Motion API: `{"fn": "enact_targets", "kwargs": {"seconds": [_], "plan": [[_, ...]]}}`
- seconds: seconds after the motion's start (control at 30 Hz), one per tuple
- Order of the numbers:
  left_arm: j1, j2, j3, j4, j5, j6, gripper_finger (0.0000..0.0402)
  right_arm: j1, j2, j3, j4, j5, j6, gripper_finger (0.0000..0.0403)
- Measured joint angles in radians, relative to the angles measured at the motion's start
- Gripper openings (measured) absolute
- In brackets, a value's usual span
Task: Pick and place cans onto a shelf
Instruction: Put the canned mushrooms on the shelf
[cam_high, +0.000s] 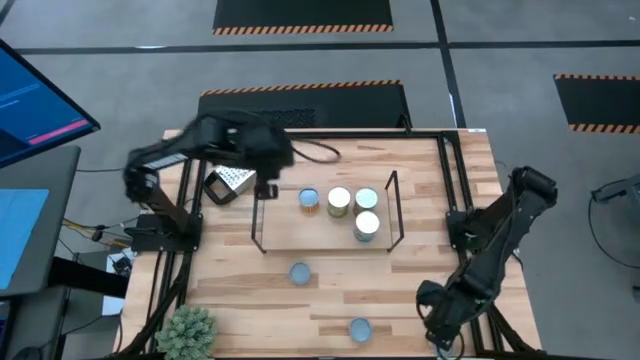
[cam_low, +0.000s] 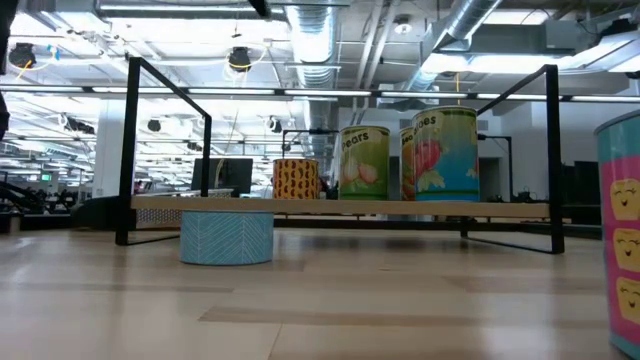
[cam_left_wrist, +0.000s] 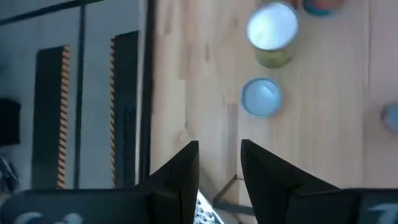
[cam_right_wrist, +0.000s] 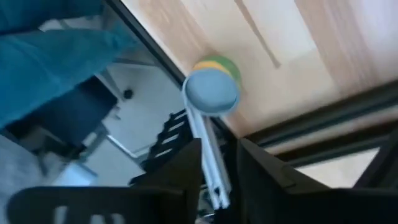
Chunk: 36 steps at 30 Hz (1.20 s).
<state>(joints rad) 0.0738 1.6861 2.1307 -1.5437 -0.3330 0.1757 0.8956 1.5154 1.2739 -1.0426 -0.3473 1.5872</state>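
With four cans on the shelf, the empty, slightly parted right gripper hangs beside the near-edge can, seemingly next to grasp; left gripper, parted and empty, waits.

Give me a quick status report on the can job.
Left gripper empty, near grater. Right gripper empty, near edge. Four cans on shelf; three outside.

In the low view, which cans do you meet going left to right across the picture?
Blue patterned can on the table in front of the shelf → orange spotted can on the shelf → green pears can → partly hidden can behind → can with red fruit on its label → pink can at the right edge.
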Motion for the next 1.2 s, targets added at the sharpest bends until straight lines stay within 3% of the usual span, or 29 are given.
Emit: {"fn": "enact_targets", "kwargs": {"seconds": [0.2,0.33,0.57,0.9,1.2], "plan": [[0.026,-0.101,-0.025,0.001,0.010,-0.101,0.0107,-0.015,0.116,0.001,0.005,0.001,-0.185,0.0192],[0.026,-0.140,-0.060,-0.002,0.003,-0.111,0.0107,0.001,0.203,0.001,-0.002,-0.029,-0.304,0.0211],[0.026,-0.147,-0.096,-0.009,0.002,-0.111,0.0107,0.027,0.290,0.000,0.042,-0.078,-0.406,0.0204],[0.026,-0.146,-0.210,-0.016,0.007,-0.106,0.0107,0.043,0.359,-0.004,0.060,-0.067,-0.422,0.0188],[0.026,-0.165,-0.227,-0.014,-0.003,-0.106,0.0107,0.039,0.422,-0.005,0.107,-0.038,-0.437,0.0188]]}}
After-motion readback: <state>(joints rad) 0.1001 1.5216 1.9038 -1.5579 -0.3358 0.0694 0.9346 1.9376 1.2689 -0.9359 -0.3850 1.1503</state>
